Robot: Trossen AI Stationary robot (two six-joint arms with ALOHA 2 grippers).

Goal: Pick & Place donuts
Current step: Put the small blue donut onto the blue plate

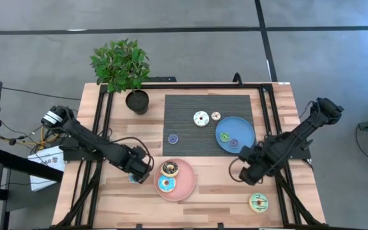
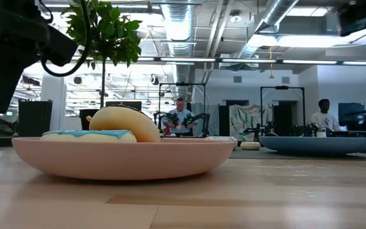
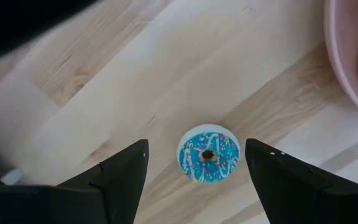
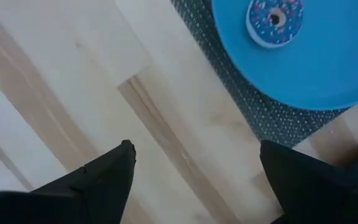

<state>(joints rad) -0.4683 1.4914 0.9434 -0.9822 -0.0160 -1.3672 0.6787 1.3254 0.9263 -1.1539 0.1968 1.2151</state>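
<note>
Left gripper (image 3: 196,168) sat dead over the small blue donut (image 3: 207,154)

Fingers were spread wide either side of it, nothing held; donut lay flat on the wooden table (image 3: 166,74) just beside the pink plate (image 3: 347,56). Right gripper (image 4: 196,167) was wide and empty too, near the blue plate (image 4: 328,62).

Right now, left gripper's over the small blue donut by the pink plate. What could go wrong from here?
1. The small blue donut lies flat on bare wood between the open left gripper fingers; it looks low and could slip out as they close.
2. The pink plate rim sits close beside that gripper, so a descent or lift might nudge it, along with the two donuts on it.
3. The right gripper is open over bare wood near the blue plate; a sweep could bump its edge.
</note>
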